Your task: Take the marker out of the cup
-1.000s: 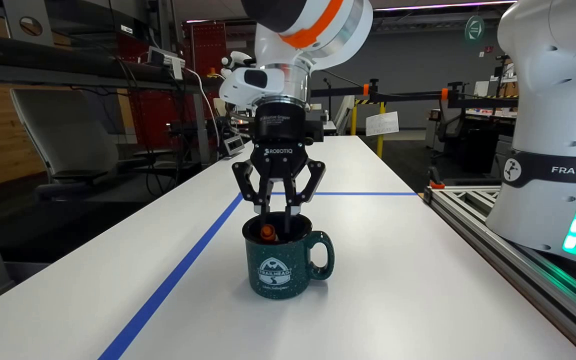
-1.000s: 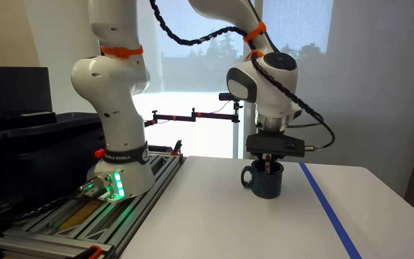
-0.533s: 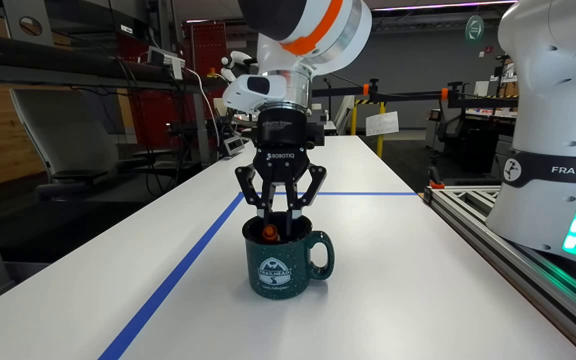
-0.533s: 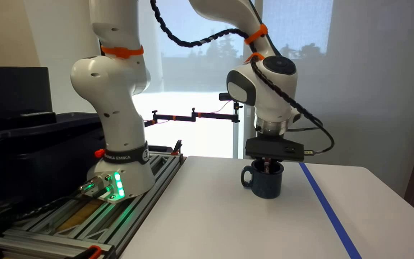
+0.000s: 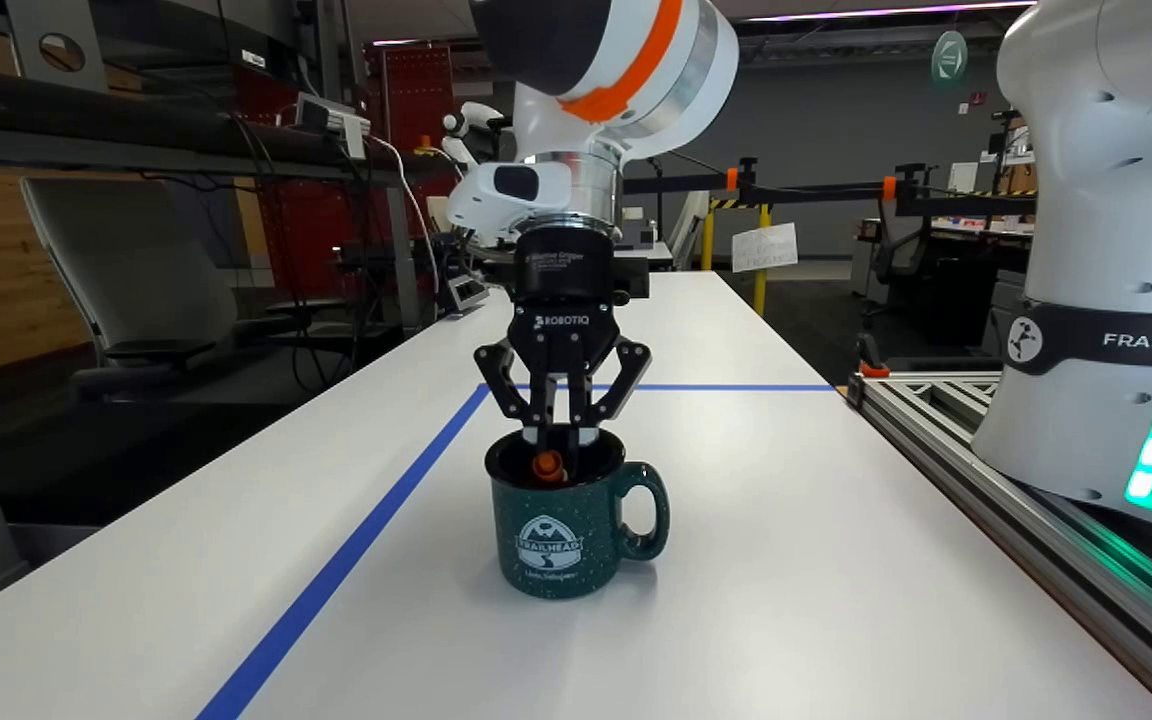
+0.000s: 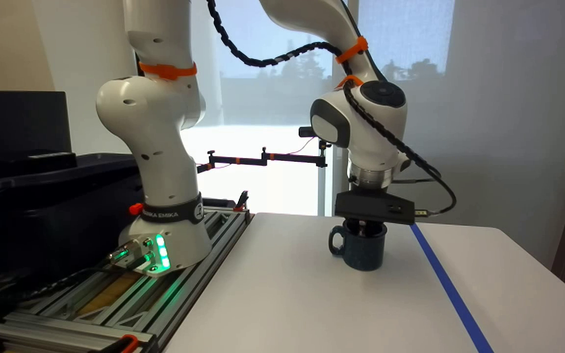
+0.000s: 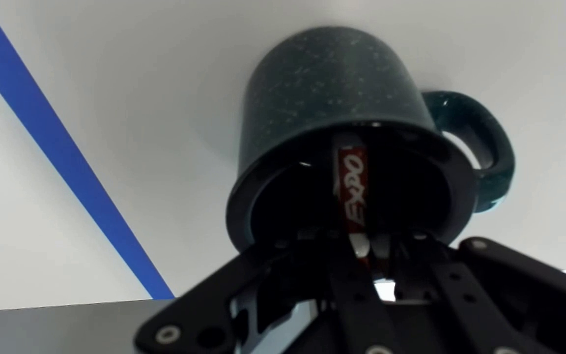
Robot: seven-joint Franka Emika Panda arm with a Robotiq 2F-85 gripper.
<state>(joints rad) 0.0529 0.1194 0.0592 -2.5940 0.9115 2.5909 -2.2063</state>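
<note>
Marker (image 7: 353, 184) in cup (image 5: 556, 530), pincer (image 5: 558, 455) tips-down inside

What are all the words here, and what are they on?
"TRAILHEAD": the cup
"EXPO": the marker
"ROBOTIQ": black housing above the jaws
"FRANKA EMIKA", pieced from both exterior views: the robot's dark base band
Too small or blurred: paper sign, green sign, tiny print on cup and above ROBOTIQ.

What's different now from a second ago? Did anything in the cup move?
The gripper moved down deeper into the cup, and its fingers drew closer together. The orange end of the marker shifted a little toward the handle. I can't tell whether the gripper has hold of the marker. The cup stayed in place.
</note>
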